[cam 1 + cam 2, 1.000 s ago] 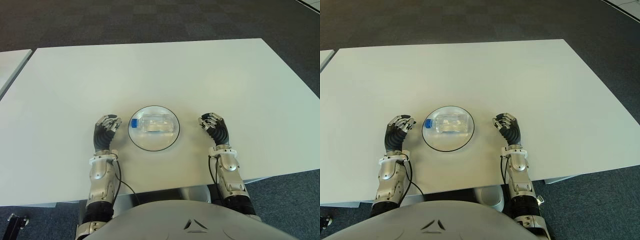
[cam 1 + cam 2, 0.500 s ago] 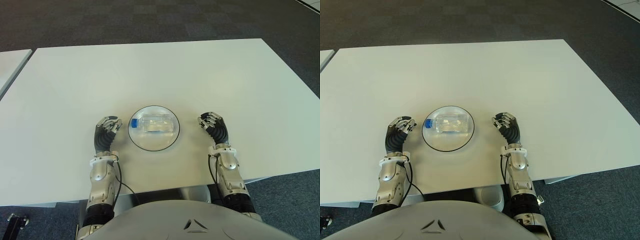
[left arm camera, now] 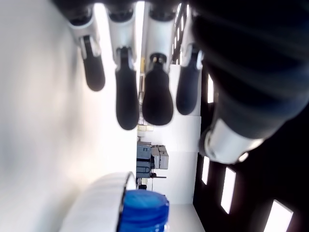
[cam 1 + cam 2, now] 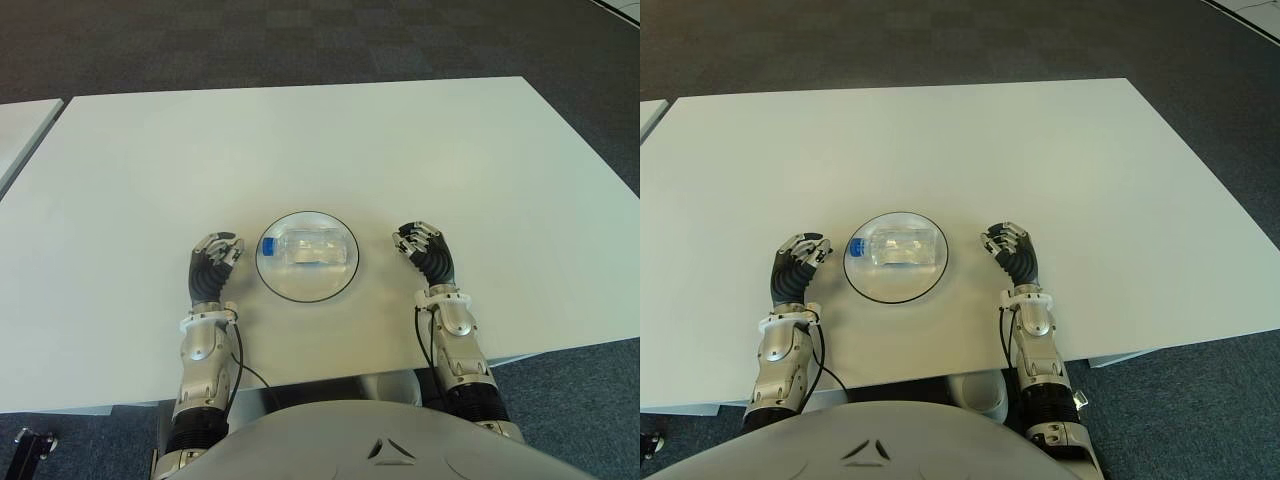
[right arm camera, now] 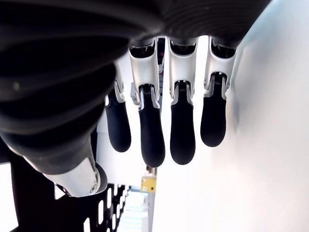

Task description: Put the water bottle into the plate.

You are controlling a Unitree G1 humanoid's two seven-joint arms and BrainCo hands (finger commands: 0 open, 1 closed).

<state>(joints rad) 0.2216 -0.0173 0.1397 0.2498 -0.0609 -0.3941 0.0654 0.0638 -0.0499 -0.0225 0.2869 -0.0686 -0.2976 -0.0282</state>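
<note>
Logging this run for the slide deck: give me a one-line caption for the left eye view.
Water bottle lying on its side in the plate, with left hand and right hand empty on either side.

A white table (image 4: 400, 150) stands on dark carpet (image 4: 300, 40) (faintly checkered).

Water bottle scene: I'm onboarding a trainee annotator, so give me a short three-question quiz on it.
1. True or false: the water bottle lies on its side in the plate.
2. The bottle's blue cap points toward which hand?
A. left hand
B. right hand
C. neither
3. Fill in: both hands show over the white ____, one on each side of the plate, holding nothing.

Key: 1 true; 2 A; 3 table.
</note>
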